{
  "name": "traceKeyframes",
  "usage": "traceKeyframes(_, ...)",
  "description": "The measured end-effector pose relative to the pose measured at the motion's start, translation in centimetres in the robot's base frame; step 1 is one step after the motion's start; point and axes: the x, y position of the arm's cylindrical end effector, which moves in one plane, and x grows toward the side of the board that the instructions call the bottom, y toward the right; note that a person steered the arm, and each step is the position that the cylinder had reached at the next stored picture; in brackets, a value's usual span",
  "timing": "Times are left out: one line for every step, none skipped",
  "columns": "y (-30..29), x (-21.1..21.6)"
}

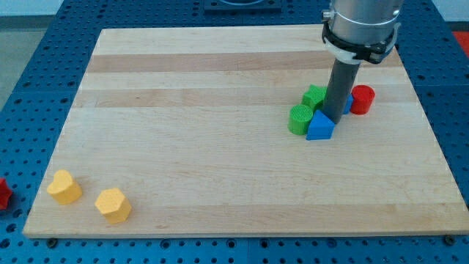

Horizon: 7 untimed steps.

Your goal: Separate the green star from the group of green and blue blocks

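The green star (314, 96) sits at the view's right of the board, partly hidden by my rod. A round green block (300, 119) lies just below-left of it, touching or nearly touching. A blue block with a pointed top (319, 126) lies right of the round green block. A second blue block (347, 105) shows only as a sliver behind the rod. My tip (333, 118) is down among these blocks, right of the green star and just above the pointed blue block.
A red cylinder (362, 99) stands right of the rod. Two yellow blocks (64, 186) (113, 204) lie at the board's bottom left. A red piece (3, 193) lies off the board at the view's left edge. The wooden board (220, 147) ends close to the group's right.
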Motion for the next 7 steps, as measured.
traceKeyframes(2.8,0.3)
traceKeyframes(7.4,0.7)
traceKeyframes(7.9,-0.1)
traceKeyframes(7.8,-0.2)
traceKeyframes(6.4,-1.2)
traceKeyframes(2.5,-2.6)
traceKeyframes(-4.4,-4.2)
